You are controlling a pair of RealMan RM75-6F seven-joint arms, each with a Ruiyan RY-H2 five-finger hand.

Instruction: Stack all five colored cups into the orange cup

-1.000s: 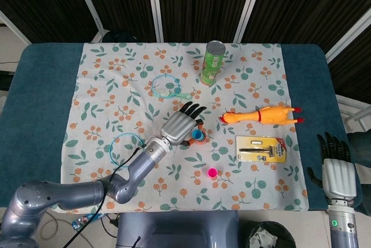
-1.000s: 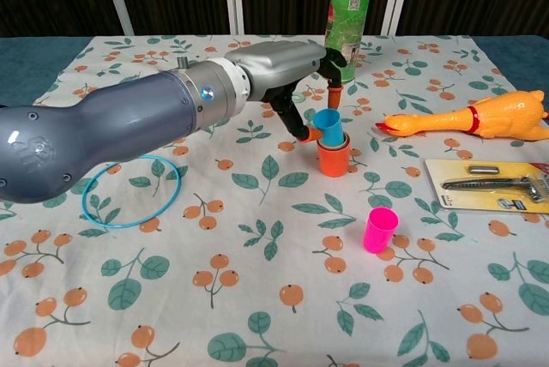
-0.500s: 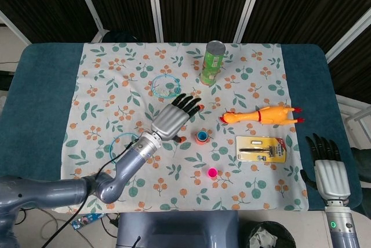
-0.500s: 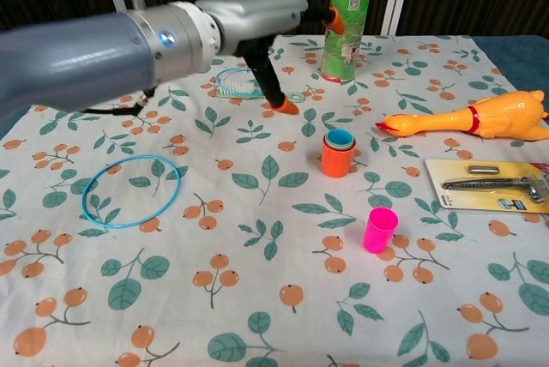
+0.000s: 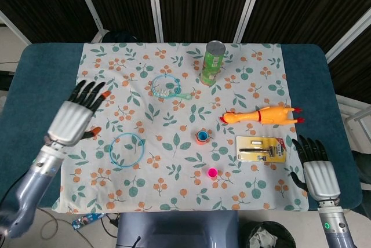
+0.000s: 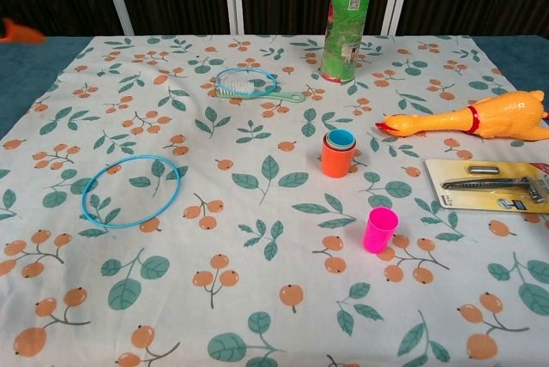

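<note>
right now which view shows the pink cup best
The chest view: the pink cup shows large there, upright with its open top visible. The head view shows it only as a small pink dot from above.

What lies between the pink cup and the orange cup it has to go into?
Nothing visible. Only bare patterned cloth separates the pink cup from the orange cup, which already holds a blue cup. The razor pack and rubber chicken lie off to the side.

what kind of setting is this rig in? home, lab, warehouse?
Most likely a lab or a staged data-collection bench, not a home. A table under a floral cloth stands before dark curtain panels, and the props are unrelated: nested cups in an orange cup, a rubber chicken and a green can.
</note>
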